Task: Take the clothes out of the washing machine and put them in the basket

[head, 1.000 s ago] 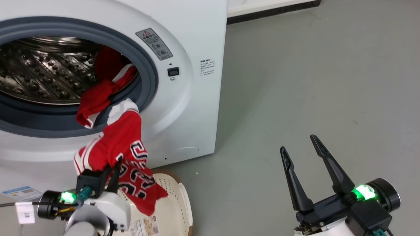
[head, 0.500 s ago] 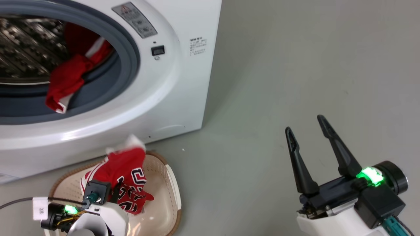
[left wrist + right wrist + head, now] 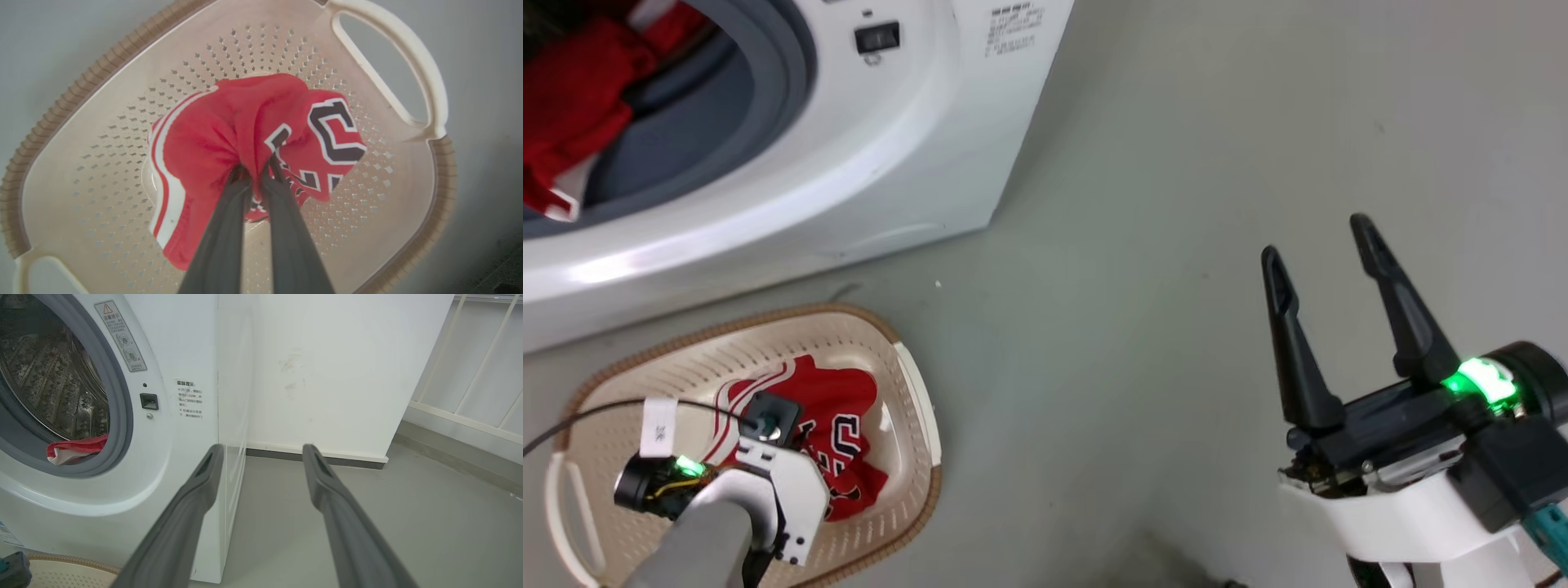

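Note:
A red jersey with white stripes and black lettering lies bunched in the cream basket on the floor in front of the washing machine. In the left wrist view, my left gripper is shut on a fold of the jersey above the basket's perforated bottom. More red clothes hang over the grey gasket of the porthole, also seen from the right wrist. My right gripper is open and empty over the floor to the right, its fingers pointing toward the washer's corner.
Grey floor stretches right of the washer. A white wall with a dark baseboard stands behind it, and a pale railing stands at the far right. A tagged cable runs over the basket by my left arm.
The jersey came free of the porthole and my left gripper lowered it into the basket. The head camera tilted down, so the washer slid up and left. The right gripper stayed open.

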